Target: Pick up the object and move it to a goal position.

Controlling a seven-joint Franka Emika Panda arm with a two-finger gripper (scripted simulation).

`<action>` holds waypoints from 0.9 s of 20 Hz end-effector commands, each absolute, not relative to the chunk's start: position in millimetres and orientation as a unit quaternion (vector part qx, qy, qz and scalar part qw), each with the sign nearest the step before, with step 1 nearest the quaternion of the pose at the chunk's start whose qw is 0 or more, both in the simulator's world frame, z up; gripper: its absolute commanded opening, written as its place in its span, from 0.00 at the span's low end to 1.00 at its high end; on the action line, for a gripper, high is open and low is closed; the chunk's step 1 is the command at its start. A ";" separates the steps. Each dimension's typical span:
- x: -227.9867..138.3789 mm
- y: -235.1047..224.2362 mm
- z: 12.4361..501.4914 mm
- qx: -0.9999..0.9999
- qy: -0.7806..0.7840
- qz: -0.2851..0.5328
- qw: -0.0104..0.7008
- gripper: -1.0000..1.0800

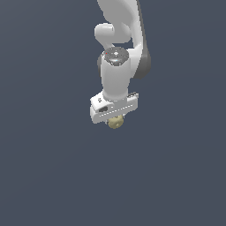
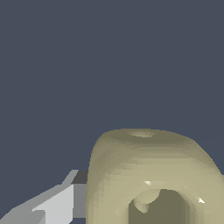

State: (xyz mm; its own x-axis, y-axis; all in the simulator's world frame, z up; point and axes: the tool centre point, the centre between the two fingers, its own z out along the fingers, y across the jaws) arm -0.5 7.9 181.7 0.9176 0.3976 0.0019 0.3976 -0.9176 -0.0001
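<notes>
The object [image 1: 115, 122] is a small pale yellow-tan lumpy thing, sitting right under the white gripper [image 1: 115, 124] in the middle of the exterior view. The arm comes down from the top of that view and the hand points downward. In the wrist view the object [image 2: 148, 170] is very close and large, with a hollow in its near side. One grey-white finger [image 2: 61, 203] presses against its side. The other finger is hidden behind it. The gripper looks shut on the object.
A plain dark grey-blue surface [image 1: 44, 167] fills the whole background in both views. No other objects, edges or goal marker show.
</notes>
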 end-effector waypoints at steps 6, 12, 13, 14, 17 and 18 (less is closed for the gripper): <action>34.4 15.5 238.0 -0.979 -0.203 0.000 0.000 0.00; 58.0 20.2 273.5 -0.979 -0.203 0.000 0.000 0.00; 61.3 20.8 278.4 -0.979 -0.203 0.000 0.000 0.00; 64.4 21.4 282.9 -0.979 -0.203 0.000 0.000 0.00; 72.2 22.9 294.1 -0.979 -0.203 0.000 0.000 0.00; 74.5 23.3 297.1 -0.979 -0.203 0.000 0.000 0.00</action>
